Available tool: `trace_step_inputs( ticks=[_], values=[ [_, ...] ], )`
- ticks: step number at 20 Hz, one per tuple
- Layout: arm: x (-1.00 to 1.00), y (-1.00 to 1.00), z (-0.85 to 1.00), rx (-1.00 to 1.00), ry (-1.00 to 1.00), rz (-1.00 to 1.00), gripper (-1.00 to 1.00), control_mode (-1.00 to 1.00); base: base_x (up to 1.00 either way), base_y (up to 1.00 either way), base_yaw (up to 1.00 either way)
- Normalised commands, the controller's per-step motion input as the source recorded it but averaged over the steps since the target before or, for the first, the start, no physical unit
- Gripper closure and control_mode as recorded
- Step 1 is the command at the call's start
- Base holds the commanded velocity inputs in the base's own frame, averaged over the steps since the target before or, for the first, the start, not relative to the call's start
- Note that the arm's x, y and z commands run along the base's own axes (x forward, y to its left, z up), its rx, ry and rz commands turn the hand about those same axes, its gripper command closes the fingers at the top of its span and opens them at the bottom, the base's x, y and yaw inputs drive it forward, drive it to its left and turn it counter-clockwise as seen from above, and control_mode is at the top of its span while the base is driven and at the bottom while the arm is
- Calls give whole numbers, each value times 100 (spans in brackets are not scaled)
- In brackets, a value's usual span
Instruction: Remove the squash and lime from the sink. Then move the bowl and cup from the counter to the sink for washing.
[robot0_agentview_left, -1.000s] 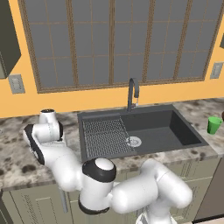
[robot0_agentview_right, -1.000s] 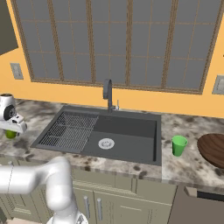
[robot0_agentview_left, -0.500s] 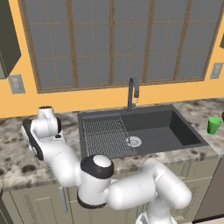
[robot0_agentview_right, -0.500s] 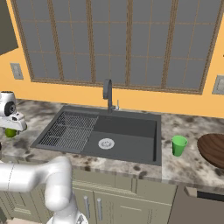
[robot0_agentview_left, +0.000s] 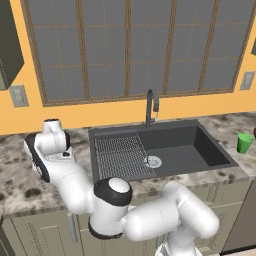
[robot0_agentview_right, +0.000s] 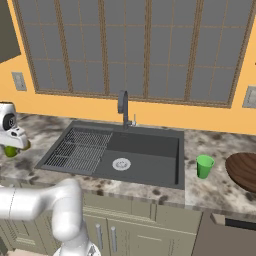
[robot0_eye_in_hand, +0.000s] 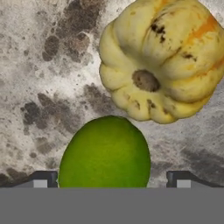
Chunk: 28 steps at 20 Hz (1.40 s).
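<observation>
Hand view: my claw (robot0_eye_in_hand: 111, 179) gapes around lime (robot0_eye_in_hand: 105, 153), squash (robot0_eye_in_hand: 162, 59) upper right; right base view adds cup (robot0_agentview_right: 204, 166) beside sink (robot0_agentview_right: 150, 145).

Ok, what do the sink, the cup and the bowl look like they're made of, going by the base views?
The sink: matte dark grey, with no shine apart from the silver drain, so probably composite or coated metal. The cup: uniform bright green, smooth and opaque, likely plastic. The bowl: reddish-brown with faint darker bands like wood grain, possibly wood; glazed ceramic can't be ruled out.
</observation>
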Motion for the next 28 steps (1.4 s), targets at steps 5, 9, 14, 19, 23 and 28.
trace_step_inputs(
  ticks=[5, 9, 14, 19, 23, 28],
  values=[
    [-13, -9, 23, 0, 0, -5, -100, -100, 0, 0, 0],
    [-5, -12, 26, 0, 0, -4, -100, -100, 0, 0, 0],
    [-10, -20, 36, 0, 0, -4, -100, -100, 0, 0, 0],
    [-17, -26, 39, 0, 0, -4, -100, -100, 0, 0, 0],
    [-23, -35, 35, 0, 0, -3, -100, -100, 0, 0, 0],
    [-41, -46, 22, 0, -1, 0, -100, -100, 0, 0, 0]
  ],
)
